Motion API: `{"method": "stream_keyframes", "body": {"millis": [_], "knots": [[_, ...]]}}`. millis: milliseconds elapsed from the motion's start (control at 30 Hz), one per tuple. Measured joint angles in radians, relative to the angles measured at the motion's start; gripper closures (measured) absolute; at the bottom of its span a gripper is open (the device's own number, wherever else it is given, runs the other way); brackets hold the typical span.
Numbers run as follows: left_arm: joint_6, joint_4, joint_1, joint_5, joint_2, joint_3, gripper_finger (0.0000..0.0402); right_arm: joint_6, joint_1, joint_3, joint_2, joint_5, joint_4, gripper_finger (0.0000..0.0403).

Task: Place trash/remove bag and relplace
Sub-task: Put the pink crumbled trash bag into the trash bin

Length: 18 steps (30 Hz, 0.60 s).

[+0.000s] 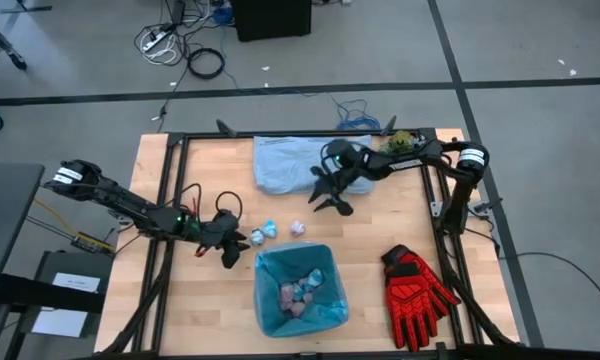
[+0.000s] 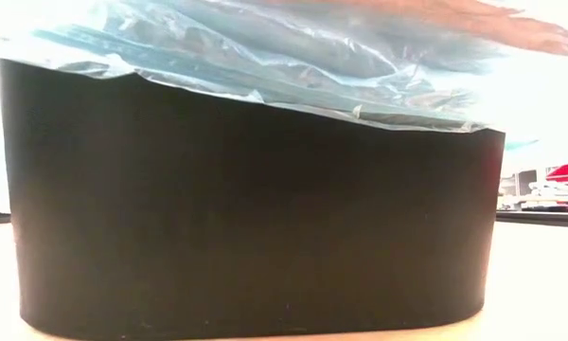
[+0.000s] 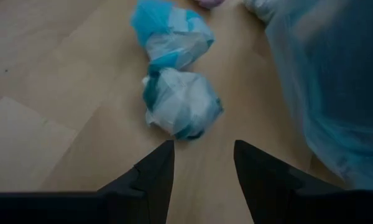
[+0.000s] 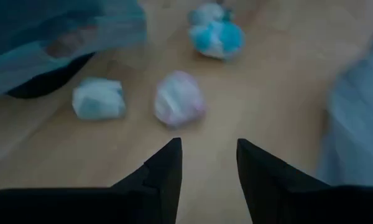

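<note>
The thin translucent cyan-blue plastic bin liner (image 1: 325,308) lines the bin, holding several crumpled pink and pale paper wads (image 1: 300,292). Four more paper wads (image 1: 270,229) lie on the tabletop just beyond the bin.

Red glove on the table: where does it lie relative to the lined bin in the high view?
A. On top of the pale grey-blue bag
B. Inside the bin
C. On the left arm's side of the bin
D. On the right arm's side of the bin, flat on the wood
D: the red glove lies flat on the wooden table, on the right arm's side of the bin and apart from it.
</note>
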Motion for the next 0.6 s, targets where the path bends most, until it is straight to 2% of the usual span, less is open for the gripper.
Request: {"method": "stream_keyframes", "body": {"millis": [167, 400, 600], "knots": [[0.006, -0.006, 0.000, 0.000, 0.000, 0.001, 0.0224, 0.000, 0.058, 0.000, 0.005, 0.089, 0.012, 0.0217], [0.085, -0.076, 0.019, -0.005, 0.022, 0.000, 0.0224, 0.030, 0.069, 0.000, 0.020, 0.117, 0.101, 0.0144], [0.086, -0.052, 0.053, -0.034, 0.076, 0.003, 0.0224, 0.023, 0.074, 0.018, 0.078, 0.075, 0.088, 0.0132]]}}
